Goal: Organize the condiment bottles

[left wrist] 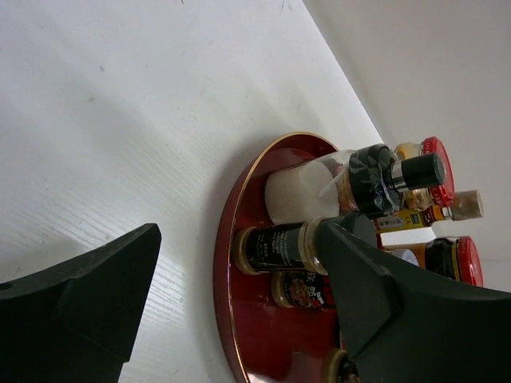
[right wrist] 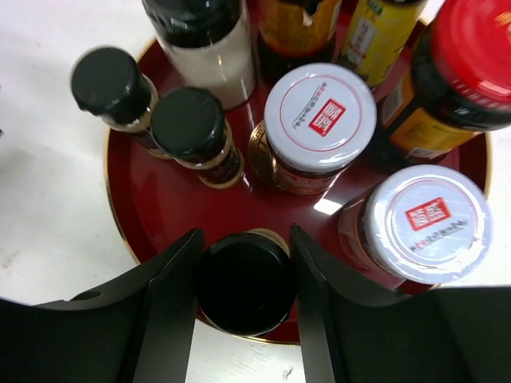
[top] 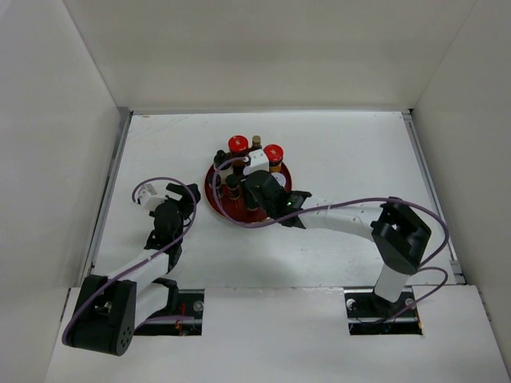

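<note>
Worktop (top: pixel 359 159): white and walled in, carrying one round red tray (right wrist: pixel 172 211) a little left of centre.
Bottles: all in sight but the front jar stand upright on the tray, packed close together.
Back row: two red-capped jars (top: pixel 237 144) (top: pixel 273 152) with a slim bottle (top: pixel 256 142) between them.
White bottle (right wrist: pixel 211 56): black-capped and filled with pale powder, at the tray's far left.
Small black-capped jars (right wrist: pixel 110 80) (right wrist: pixel 190 124): side by side at the left, just in front of the white bottle.
Silver-lidded jars (right wrist: pixel 319 112) (right wrist: pixel 431 219): one at the tray's middle, one near the right rim, each lid bearing a red square mark.
Front jar (right wrist: pixel 243 283): black cap, held just above the tray's near rim.
Right pincer (right wrist: pixel 243 239): reaches over the tray's near edge, one finger pressed against each side of the front jar, gripping it.
Left pincer (left wrist: pixel 239 230): fingers spread wide with nothing between them, over bare worktop to the left of the tray and pointed toward it.
</note>
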`<state>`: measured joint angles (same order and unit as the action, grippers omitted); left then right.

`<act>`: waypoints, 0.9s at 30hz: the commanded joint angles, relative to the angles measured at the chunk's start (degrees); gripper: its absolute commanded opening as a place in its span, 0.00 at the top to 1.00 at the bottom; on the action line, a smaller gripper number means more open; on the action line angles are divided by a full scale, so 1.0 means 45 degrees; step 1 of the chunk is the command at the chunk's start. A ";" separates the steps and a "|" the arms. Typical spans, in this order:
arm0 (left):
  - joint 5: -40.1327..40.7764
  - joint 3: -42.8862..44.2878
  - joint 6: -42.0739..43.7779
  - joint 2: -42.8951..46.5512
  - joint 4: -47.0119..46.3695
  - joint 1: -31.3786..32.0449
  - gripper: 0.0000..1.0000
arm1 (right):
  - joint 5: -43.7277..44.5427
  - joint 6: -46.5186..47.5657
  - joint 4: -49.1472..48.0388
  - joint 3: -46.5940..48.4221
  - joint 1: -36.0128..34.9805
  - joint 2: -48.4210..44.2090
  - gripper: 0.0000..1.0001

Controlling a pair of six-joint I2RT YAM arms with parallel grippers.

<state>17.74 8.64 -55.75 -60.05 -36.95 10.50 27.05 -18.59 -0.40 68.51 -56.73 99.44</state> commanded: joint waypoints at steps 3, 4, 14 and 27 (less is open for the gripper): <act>0.0218 0.0052 -0.0268 -0.0034 -0.0305 -0.0137 0.13 | -0.0073 0.0205 -0.0984 0.0830 -0.0098 0.0713 0.61; 0.0238 0.0032 -0.0268 0.0024 -0.0285 -0.0137 0.11 | -0.0073 0.0186 -0.1004 0.0830 -0.0137 0.0870 0.61; 0.0570 0.0012 -0.0209 0.0123 -0.0071 -0.0176 0.06 | 0.0063 -0.0049 -0.1141 0.0381 -0.0371 0.0970 0.34; 0.0590 -0.0046 -0.0132 0.0571 0.0008 -0.0254 0.00 | 0.2051 0.0304 -0.3187 -0.2446 0.0446 -0.3675 0.00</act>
<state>19.57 8.64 -56.21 -59.22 -35.33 9.47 29.82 -17.21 -6.13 61.08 -57.06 88.62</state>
